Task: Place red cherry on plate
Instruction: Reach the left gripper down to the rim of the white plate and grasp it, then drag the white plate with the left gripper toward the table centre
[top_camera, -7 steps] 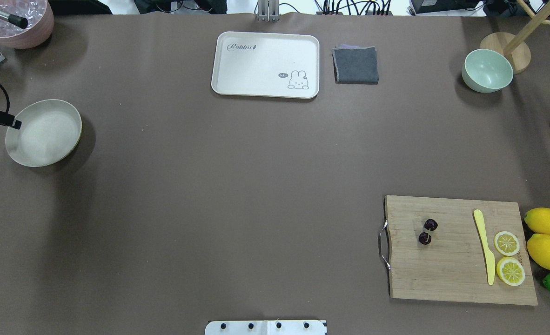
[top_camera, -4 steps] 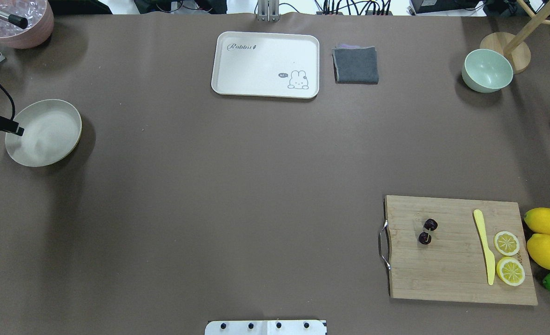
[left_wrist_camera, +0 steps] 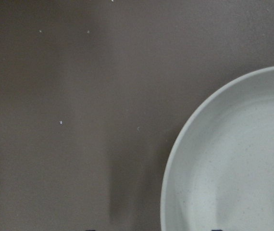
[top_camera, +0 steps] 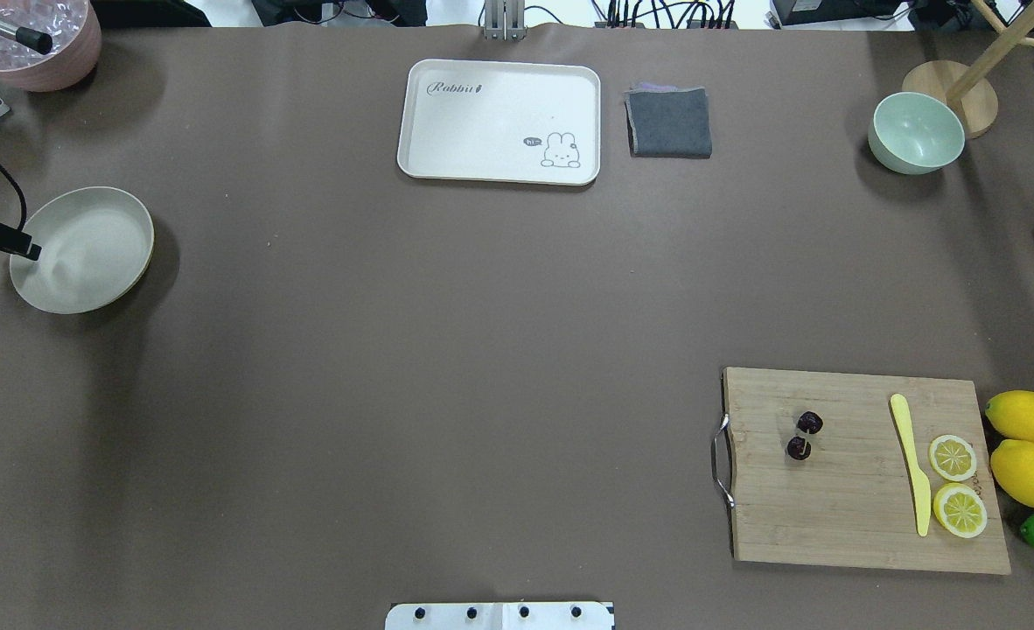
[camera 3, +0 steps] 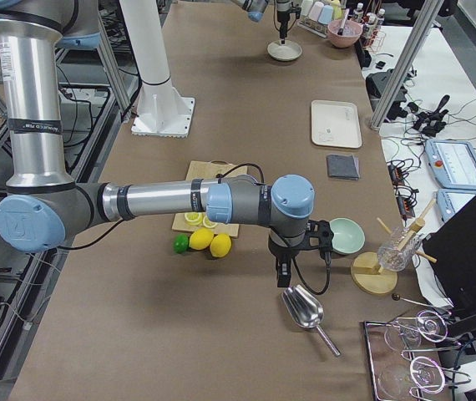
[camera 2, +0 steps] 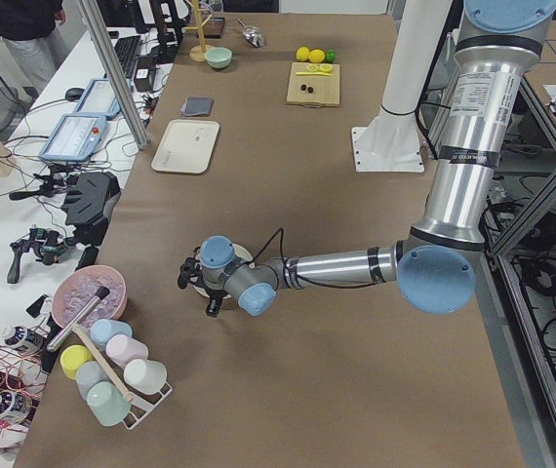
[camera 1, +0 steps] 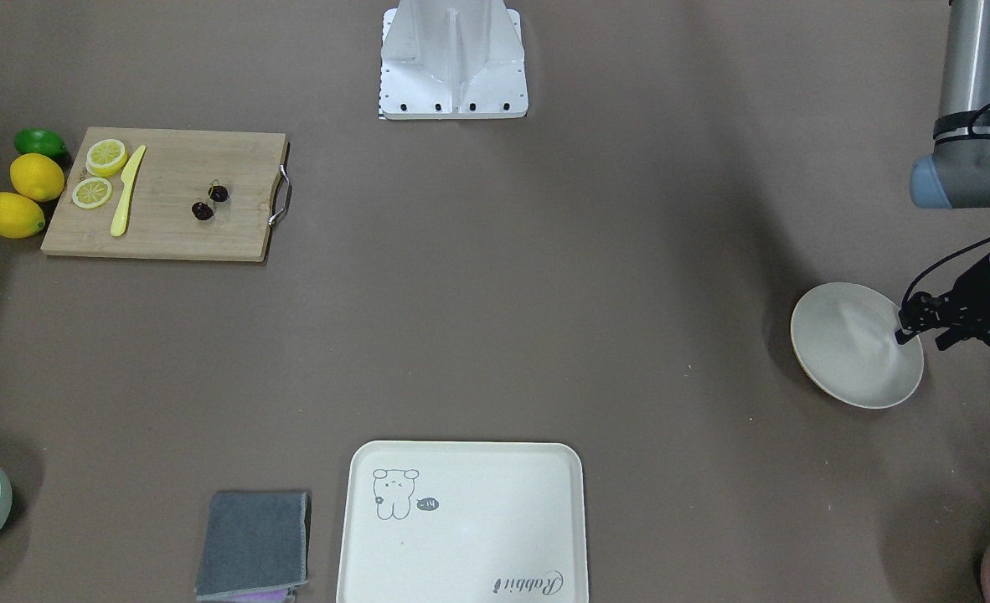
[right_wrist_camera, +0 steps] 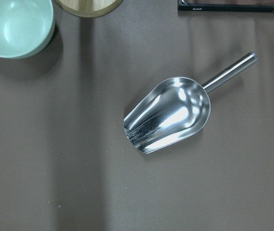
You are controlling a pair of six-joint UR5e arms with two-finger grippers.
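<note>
Left hand slightly nearer robot, over plate rim, brown table.

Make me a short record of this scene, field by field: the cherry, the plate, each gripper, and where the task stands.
object: red cherry, lying on the wooden cutting board, robot's right side
destination: plate, empty, on the robot's far left
left arm: left gripper over the plate's outer rim, jaws look open, holding nothing
right arm: right gripper hovers by the metal scoop; jaws open
status: cherry not yet picked up, far from the plate
</note>
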